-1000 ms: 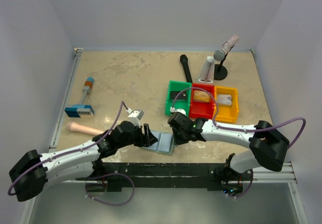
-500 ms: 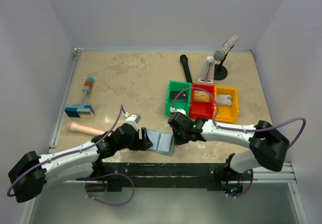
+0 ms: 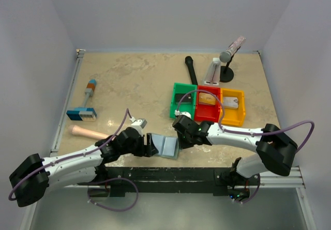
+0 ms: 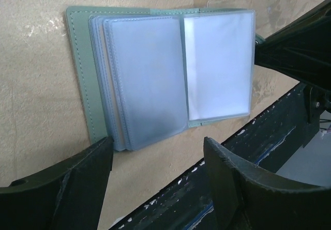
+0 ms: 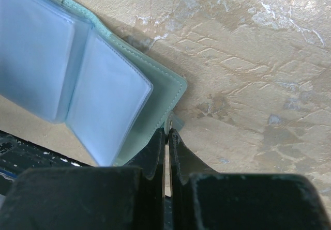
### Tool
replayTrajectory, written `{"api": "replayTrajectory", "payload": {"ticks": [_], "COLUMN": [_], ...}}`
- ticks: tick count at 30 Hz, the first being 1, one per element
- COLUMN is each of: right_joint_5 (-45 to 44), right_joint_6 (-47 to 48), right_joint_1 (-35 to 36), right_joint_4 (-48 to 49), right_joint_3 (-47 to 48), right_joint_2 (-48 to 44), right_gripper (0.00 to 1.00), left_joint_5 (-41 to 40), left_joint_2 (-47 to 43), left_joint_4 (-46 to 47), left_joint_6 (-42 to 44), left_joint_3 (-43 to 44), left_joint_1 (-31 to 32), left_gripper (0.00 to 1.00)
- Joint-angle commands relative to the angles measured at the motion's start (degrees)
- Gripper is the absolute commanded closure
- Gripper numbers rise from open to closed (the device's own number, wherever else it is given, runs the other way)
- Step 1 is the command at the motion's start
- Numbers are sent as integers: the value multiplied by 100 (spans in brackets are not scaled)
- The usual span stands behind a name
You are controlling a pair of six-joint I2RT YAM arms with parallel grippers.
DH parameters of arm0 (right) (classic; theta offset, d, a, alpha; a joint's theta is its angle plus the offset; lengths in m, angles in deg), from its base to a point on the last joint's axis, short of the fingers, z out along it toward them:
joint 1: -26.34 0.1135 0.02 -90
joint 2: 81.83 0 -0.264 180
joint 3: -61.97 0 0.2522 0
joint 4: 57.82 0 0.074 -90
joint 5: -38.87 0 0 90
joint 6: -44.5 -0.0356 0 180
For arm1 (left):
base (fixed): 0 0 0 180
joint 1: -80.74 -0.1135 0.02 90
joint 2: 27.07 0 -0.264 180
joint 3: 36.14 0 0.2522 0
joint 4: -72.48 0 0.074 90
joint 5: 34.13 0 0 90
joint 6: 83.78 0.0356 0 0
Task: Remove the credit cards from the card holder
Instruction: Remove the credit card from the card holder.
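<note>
The grey-blue card holder (image 3: pixel 164 145) lies open near the table's front edge, its clear sleeves (image 4: pixel 155 75) showing no card in them. My left gripper (image 3: pixel 150 146) stands open just left of it, the fingers (image 4: pixel 88 163) apart and holding nothing. My right gripper (image 3: pixel 179 137) is shut on the right edge of the holder's cover (image 5: pixel 160 93), tips (image 5: pixel 168 132) pinched together. The credit cards lie in the bins: a dark one (image 3: pixel 182 98) in the green, a tan-orange one (image 3: pixel 208 99) in the red, a pale one (image 3: pixel 231 104) in the yellow.
A blue-and-orange block tool (image 3: pixel 83 111) and a pinkish handle (image 3: pixel 85 132) lie at the left. A black cylinder (image 3: pixel 191 70) and a small stand (image 3: pixel 226 64) sit behind the bins. The black front rail (image 3: pixel 170 175) runs right below the holder.
My left gripper has moved down at the left edge of the card holder and its jaws have widened; the holder's left half now shows. The right arm has not moved.
</note>
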Motion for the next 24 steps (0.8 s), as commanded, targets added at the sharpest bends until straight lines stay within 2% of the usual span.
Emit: {"api": "replayTrajectory", "payload": {"ticks": [1,10,24], "right_joint_5": [-15,11,28], "right_joint_6": [42,60,69], "right_joint_1": [-30,-30,-30], "right_joint_4": [7,16,34], "right_joint_3": [4,31,13], "right_joint_2": [0,44,27], "right_gripper": [100,100,100], "left_joint_5": [235,516,868], "left_joint_2": [127,277,22], "left_joint_4": [298,939,1792], "left_joint_6": [51,148,236], "left_joint_3": [-56,-109,-171], "left_joint_1": [5,5,5], "left_gripper": [26,28,32]}}
